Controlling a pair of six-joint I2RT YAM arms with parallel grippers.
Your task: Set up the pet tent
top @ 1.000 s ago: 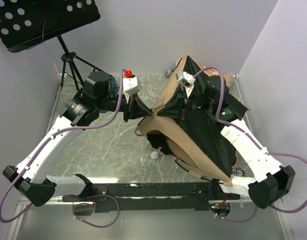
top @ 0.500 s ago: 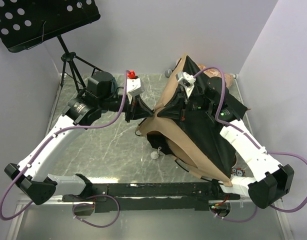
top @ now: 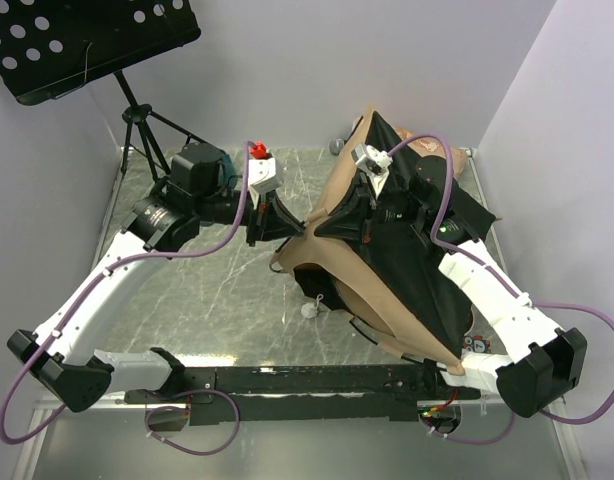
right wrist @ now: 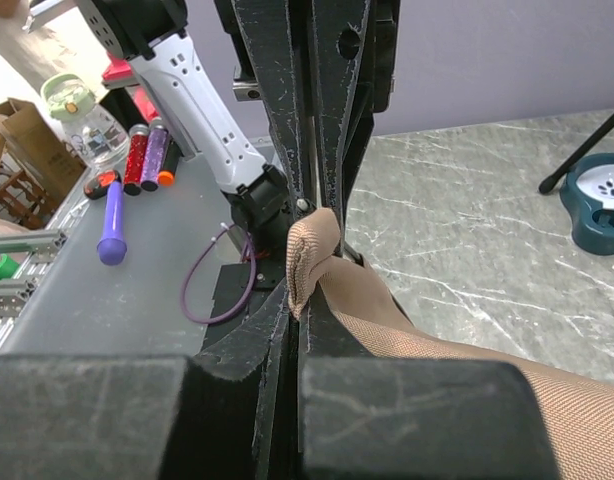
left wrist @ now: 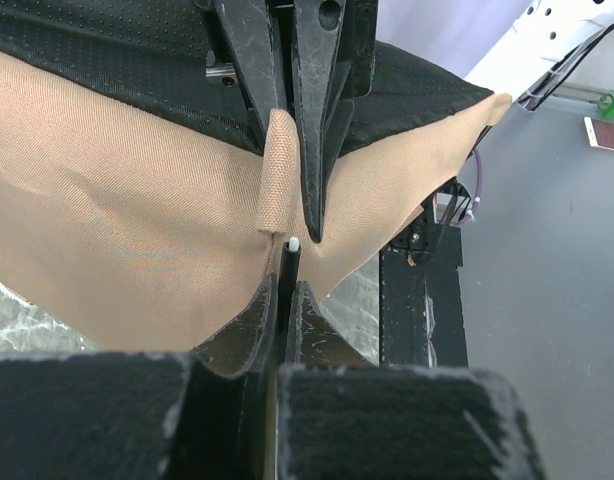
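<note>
**Holding a Pole and a Loop, Tent Not Up Yet**

My big tan fabric pet tent [top: 367, 300] with its black base panel lies in a slumped heap along the right edge of the grey marble tabletop [top: 207, 290]. It reaches from the far right corner almost down to the near edge. One little white pom-pom [top: 309, 310] lies on the tabletop just beside it, toward the middle.

My left gripper [left wrist: 292, 200] has its fingers pressed together on a thin black pole with a white tip. The tip [left wrist: 292, 255] pokes up just under a small tan fabric loop at the tent's left corner. I cannot tell if the tip is inside the loop or only next to it. My right gripper [right wrist: 305, 215] is pinching that loop [right wrist: 309, 250].

Half a second ago my left wrist had slid a little toward the tent. Now it is back where it was a second ago. My right arm has stayed put, and the tent looks the same the whole time.

I think that little push and pull did not do much, because the tent is still not standing. The next job, I guess, is getting the pole tip to sit in the loop so the pole can hold that side up. If I tug too hard, the loop could slip from my fingers or the pole could spring away.
</note>
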